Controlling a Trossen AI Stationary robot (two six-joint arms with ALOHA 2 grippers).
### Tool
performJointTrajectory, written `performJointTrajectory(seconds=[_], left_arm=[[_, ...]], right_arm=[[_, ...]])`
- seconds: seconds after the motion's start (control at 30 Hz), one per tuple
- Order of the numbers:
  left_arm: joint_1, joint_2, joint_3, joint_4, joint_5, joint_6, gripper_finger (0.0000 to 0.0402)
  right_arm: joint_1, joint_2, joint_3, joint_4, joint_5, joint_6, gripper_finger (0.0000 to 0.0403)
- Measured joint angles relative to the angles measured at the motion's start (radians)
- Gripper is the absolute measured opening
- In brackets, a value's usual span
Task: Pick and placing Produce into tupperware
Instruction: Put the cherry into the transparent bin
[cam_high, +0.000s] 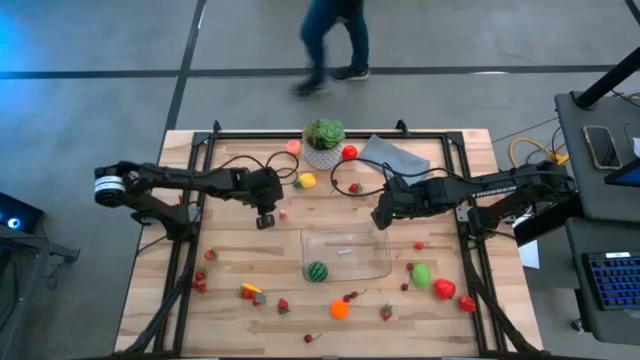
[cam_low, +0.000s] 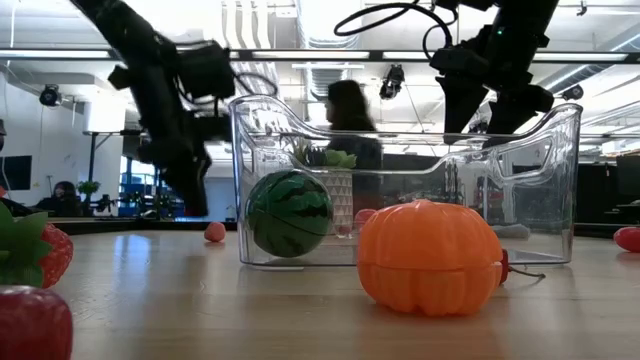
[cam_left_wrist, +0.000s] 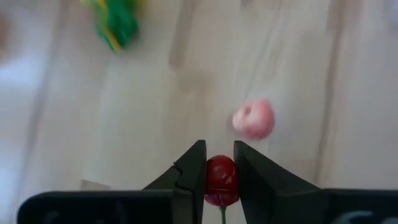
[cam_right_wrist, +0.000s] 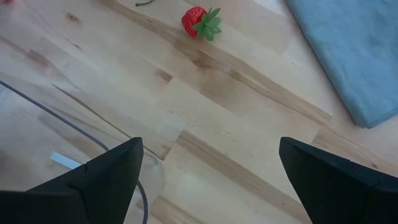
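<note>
My left gripper (cam_left_wrist: 220, 163) is shut on a small red cherry (cam_left_wrist: 221, 179), just left of the tupperware (cam_high: 305, 250); in the high view the gripper (cam_high: 265, 220) hides the cherry. A pink fruit (cam_left_wrist: 254, 119) lies on the table just beyond it. The clear tupperware (cam_low: 540, 200) holds a striped green melon (cam_high: 317, 271) resting on its floor. My right gripper (cam_high: 380, 218) hangs open over the tupperware's far right corner, its fingers (cam_right_wrist: 99, 174) wide apart and empty. A strawberry (cam_right_wrist: 199, 22) lies on the wood beyond it. My left gripper pinches the cherry's round body (cam_left_wrist: 221, 186) between its two fingers, which slant down from the table's left side. The cherry's green stem (cam_left_wrist: 222, 214) runs back between the fingers. In the low view the fingertips (cam_low: 195, 205) stand above the table top, so the cherry looks lifted clear.
More produce is scattered along the near edge, among it an orange pumpkin (cam_low: 430, 257), a green fruit (cam_high: 421, 274) and a red one (cam_high: 444, 289). A potted plant (cam_high: 323, 140) and a grey cloth (cam_high: 395, 155) sit at the far edge. A person (cam_high: 335, 40) walks beyond the table.
</note>
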Motion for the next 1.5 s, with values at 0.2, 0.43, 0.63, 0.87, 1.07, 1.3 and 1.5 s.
performJointTrajectory(seconds=[0.2,0.43,0.63,0.87,1.07,1.3,1.5], left_arm=[[0.0,-0.092,0.073,-0.005,0.036,-0.045,0.0054],[-0.002,-0.154,0.142,0.186,0.485,-0.238,0.0054],[-0.015,-0.074,0.134,0.599,0.83,-0.578,0.0053],[-0.093,0.135,0.137,0.818,0.749,-0.859,0.0062],[-0.183,0.244,0.164,0.895,0.608,-0.979,0.0104],[-0.256,0.275,0.191,0.895,0.555,-1.046,0.0191],[-0.256,0.153,0.189,0.688,0.465,-0.958,0.0202]], right_arm=[[0.0,0.0,0.0,0.001,-0.006,-0.001,0.0368],[0.0,-0.004,0.0,0.002,-0.018,0.033,0.0368],[-0.011,-0.026,0.0,0.035,0.046,0.076,0.0368],[-0.013,-0.056,0.0,0.041,0.06,0.032,0.0368],[-0.011,-0.073,0.0,0.037,0.073,-0.041,0.0368],[-0.013,-0.079,0.0,0.037,0.116,-0.164,0.0368],[-0.031,-0.079,0.0,0.057,0.117,-0.218,0.0368]])
